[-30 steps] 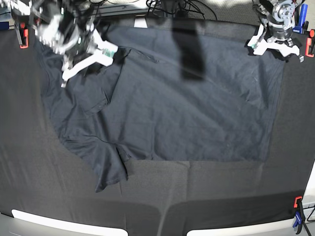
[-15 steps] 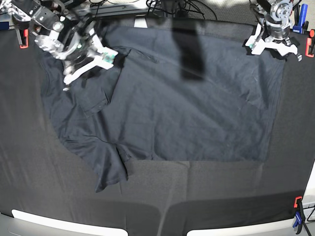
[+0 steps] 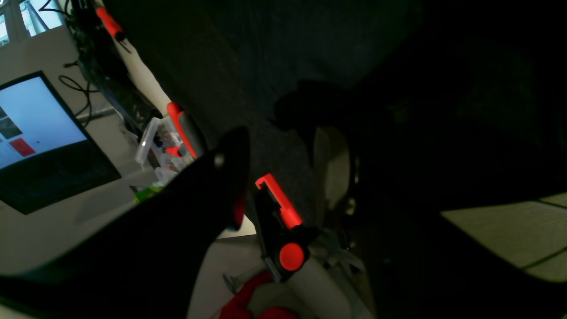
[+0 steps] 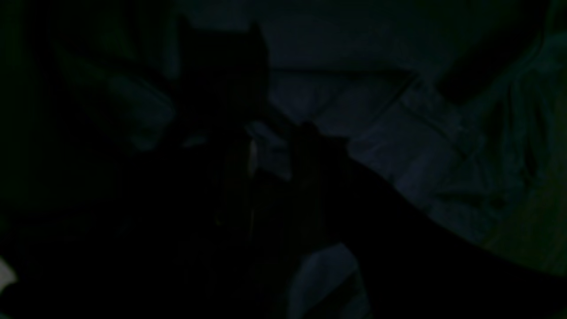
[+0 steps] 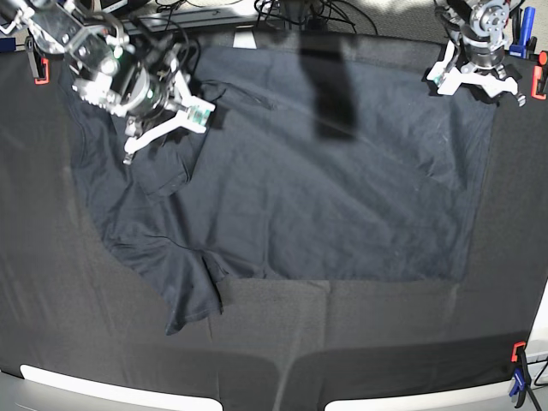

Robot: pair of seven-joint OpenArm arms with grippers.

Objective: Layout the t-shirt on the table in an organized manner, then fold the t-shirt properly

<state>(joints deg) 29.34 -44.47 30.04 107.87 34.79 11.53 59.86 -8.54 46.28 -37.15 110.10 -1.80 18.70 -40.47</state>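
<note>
A red-and-black plastic clamp (image 5: 38,67) grips the table's far left edge; a blue-and-red clamp (image 5: 519,374) sits at the near right corner; black cables (image 5: 330,12) tangle beyond the far edge; a lit flat monitor (image 3: 42,141) stands off the table.

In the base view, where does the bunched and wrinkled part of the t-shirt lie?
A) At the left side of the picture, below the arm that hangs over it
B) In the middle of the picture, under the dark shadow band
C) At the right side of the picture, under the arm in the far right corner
A: the t-shirt lies smooth over its middle and right, while folds and a crumpled flap gather at the picture's left, below the right gripper.
</note>
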